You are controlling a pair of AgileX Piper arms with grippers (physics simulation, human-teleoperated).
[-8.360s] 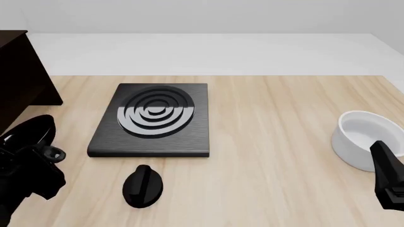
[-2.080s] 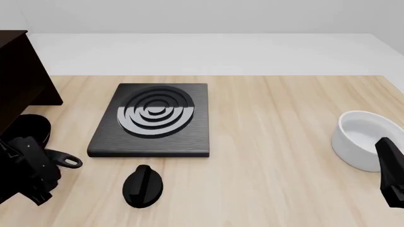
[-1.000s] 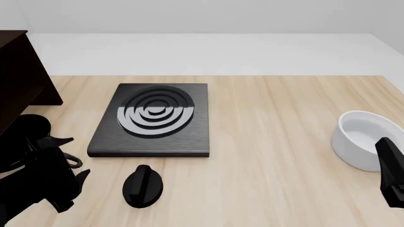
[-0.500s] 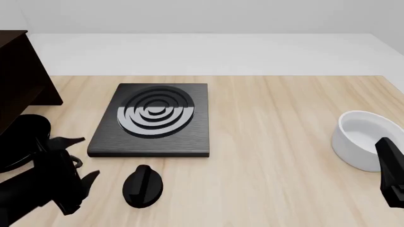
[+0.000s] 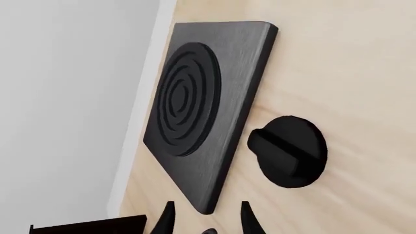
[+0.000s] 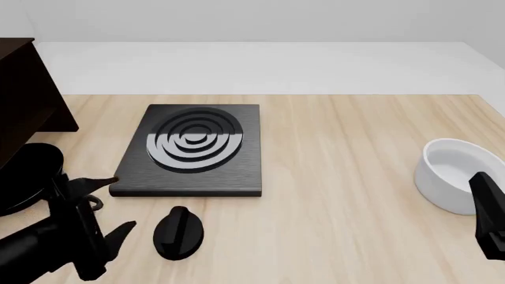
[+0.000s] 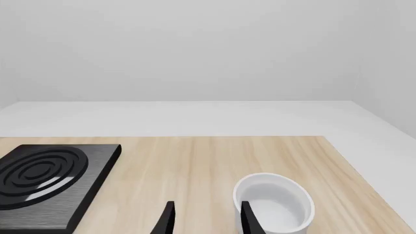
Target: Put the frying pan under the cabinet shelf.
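The frying pan (image 6: 28,171) lies flat on the table at the far left, just in front of the dark cabinet shelf (image 6: 23,100). My left arm hides part of the pan, and its handle loop (image 6: 93,204) peeks out beside the arm. My left gripper (image 6: 122,202) is open and holds nothing, to the right of the pan and pointing at the hotplate's near corner. In the left wrist view the left gripper (image 5: 206,222) shows spread fingertips. My right gripper (image 7: 206,219) is open and empty at the table's right (image 6: 483,192).
A square black hotplate (image 6: 193,148) with concentric rings sits left of centre. A small black oval knob (image 6: 179,232) lies in front of it, close to my left fingers. A white bowl (image 6: 453,174) stands at the right, just ahead of my right gripper.
My left gripper has let go of the pan handle, opened, and drawn away rightward and toward the near edge. The pan stays by the cabinet. The right arm has not moved.
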